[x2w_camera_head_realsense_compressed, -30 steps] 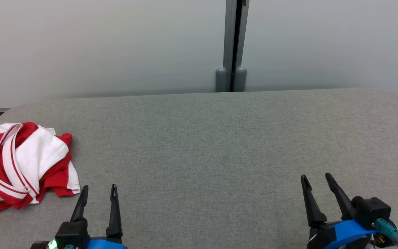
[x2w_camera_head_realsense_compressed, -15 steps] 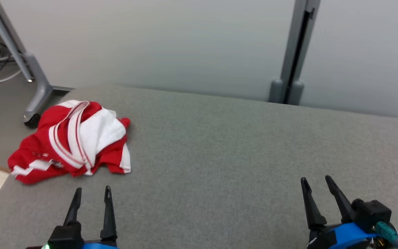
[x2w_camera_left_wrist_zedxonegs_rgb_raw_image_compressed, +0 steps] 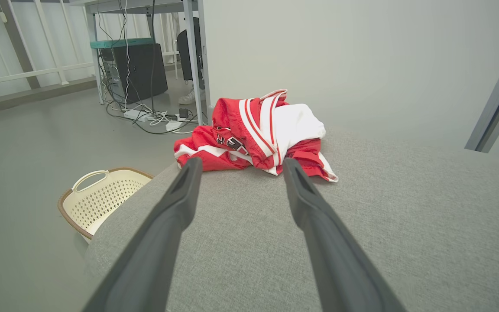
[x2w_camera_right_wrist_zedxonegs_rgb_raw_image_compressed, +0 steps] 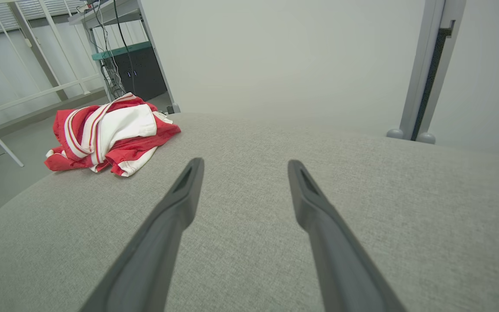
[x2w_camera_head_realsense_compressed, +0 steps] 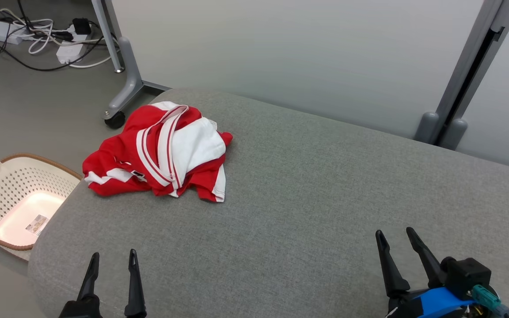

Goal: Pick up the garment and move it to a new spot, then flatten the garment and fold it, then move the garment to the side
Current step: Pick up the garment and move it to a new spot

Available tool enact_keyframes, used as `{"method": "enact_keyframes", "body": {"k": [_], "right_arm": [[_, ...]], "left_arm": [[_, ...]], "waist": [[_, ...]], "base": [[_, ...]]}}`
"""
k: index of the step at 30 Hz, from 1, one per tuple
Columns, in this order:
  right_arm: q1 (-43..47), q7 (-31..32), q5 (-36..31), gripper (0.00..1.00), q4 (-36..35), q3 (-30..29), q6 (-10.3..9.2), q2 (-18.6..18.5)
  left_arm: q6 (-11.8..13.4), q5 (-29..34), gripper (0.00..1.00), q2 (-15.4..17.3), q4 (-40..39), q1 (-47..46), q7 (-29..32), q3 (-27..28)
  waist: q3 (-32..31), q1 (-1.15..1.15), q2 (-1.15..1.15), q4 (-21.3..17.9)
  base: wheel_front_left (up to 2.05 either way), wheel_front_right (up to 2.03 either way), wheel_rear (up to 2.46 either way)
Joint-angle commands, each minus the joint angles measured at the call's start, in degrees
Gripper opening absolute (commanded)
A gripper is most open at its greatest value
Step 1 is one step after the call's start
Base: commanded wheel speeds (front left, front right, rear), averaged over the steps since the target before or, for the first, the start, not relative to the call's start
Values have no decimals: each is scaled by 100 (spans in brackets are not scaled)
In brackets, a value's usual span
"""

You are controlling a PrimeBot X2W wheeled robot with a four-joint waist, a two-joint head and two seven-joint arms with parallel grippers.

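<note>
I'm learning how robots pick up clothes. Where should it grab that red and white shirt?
Probably the raised striped fold on top of the crumpled garment, pinched from above. It stands higher than the flat edges lying on the surface, so it gives something to close on. The left tool, open and nearest, seems the better choice.

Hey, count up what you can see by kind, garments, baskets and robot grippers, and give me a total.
Garments: 1, the red and white garment, crumpled on the grey table
Baskets: 1, the cream basket, on the floor beside the table
Grippers: 2, the left gripper and the right gripper, both open and holding nothing
Total: 4
</note>
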Motion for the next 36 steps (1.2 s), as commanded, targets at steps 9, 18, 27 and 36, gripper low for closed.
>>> {"method": "enact_keyframes", "body": {"k": [9, 18, 27, 36], "right_arm": [[-6, -23, -19, 100, 18, 52, 14, -29], [-161, 12, -107, 100, -134, -26, 14, -30], [-449, 168, -462, 100, -544, -211, 14, -30], [-828, 306, -564, 100, -1039, -186, 13, -27]], "left_arm": [[74, -336, 100, 16, -244, -37, 42, 274], [-76, -1154, 100, 646, -800, -972, 1038, 1129], [-563, -2071, 100, 1574, 151, -2308, 2563, 1622], [-447, -2659, 100, 2093, 1474, -3003, 3564, 2065]], "waist": [[125, -1, 0, 83], [535, -1, 0, -283], [1369, -1, 0, -972], [2440, -1, 0, -1890]], "base": [[0, 0, 0], [0, 0, 0], [0, 0, 0], [0, 0, 0]]}}
